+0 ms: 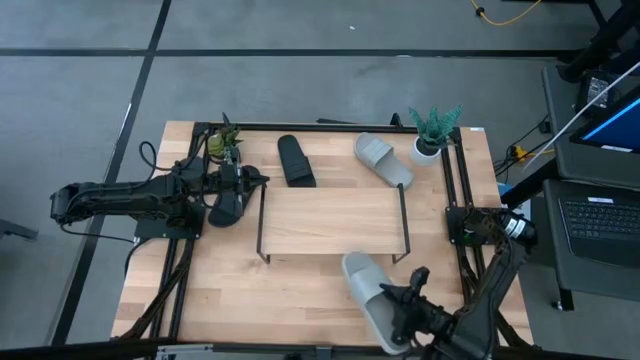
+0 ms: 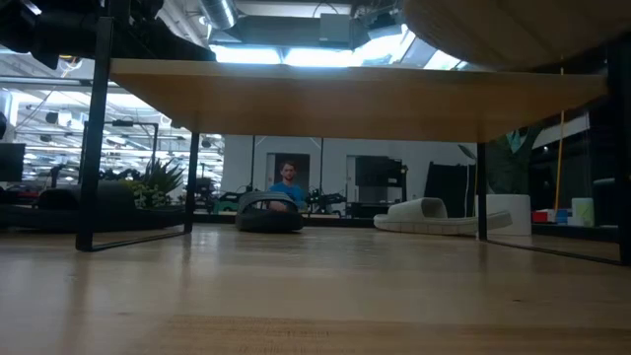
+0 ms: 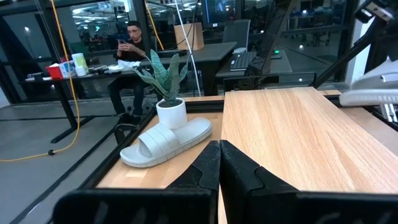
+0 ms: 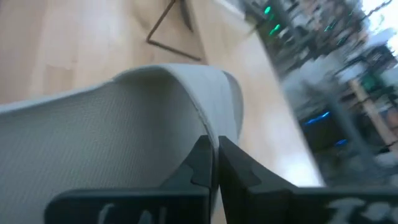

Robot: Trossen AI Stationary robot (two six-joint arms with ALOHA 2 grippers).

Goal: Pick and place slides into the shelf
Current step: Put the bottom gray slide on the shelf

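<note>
Light-wood shelf [image 1: 335, 222] lies bare from above: no slide placed. The left end effector [image 1: 238, 192] is shut and empty above a black slide [image 1: 225, 208]; the right end effector [image 1: 405, 300] pinches a grey slide [image 1: 368, 287]. Beyond, another black slide [image 1: 295, 160] and grey slide [image 1: 384, 160] wait. The right wrist view confirms closed fingers [image 4: 202, 163] on grey strap.

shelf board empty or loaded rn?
Empty. The high view shows the shelf board bare; one black slide and one grey slide lie on the table behind it, and the left wrist view shows bare board too.

One camera looks straight down on the counter [image 1: 230, 290]; another sits level beneath the shelf [image 2: 345, 94]. Wrist cameras ride close, each seeing a different grey slide [image 1: 383, 160].
</note>
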